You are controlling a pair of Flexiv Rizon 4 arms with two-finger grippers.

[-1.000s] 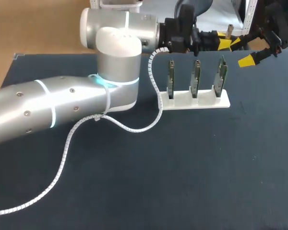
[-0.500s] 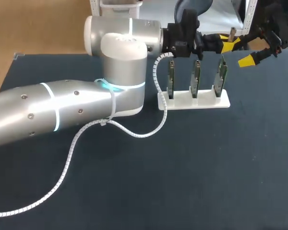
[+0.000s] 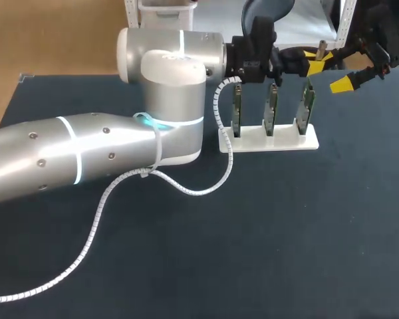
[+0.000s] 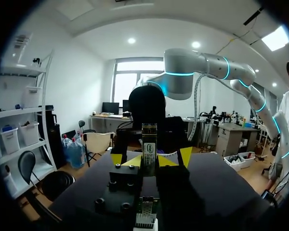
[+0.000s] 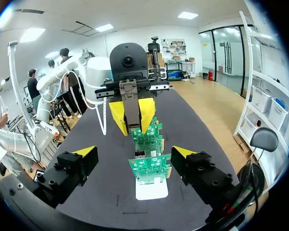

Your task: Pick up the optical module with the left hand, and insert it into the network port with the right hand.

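**Module in left grip, right side not on it yet**

Left gripper [image 5: 132,118] is pinched on the optical module [image 5: 131,102], one yellow tip on each flat side. The module sticks out lengthwise past the tips. It is held in the air over the three green boards [image 3: 271,106], which stand in a white rack [image 3: 272,141] on the table [image 3: 286,232]. Right gripper [image 5: 134,152] is spread wide with nothing in it. It faces the left one along the row of boards.

Handling, my read:
- The module looks like a small, rigid metal shell. It is probably light and has no give.
- Its smooth sides could slip or twist in a two-point pinch.
- The right gripper should take it on the flat sides of the exposed body, clear of the left tips. The plug-in end should stay free (the contact edge is likely the fragile part).
- The boards are thin and only slotted into the rack, which doesn't look fastened down. An off-axis push could flex a board or shove the rack.
- I can't make out the network port clearly from here.
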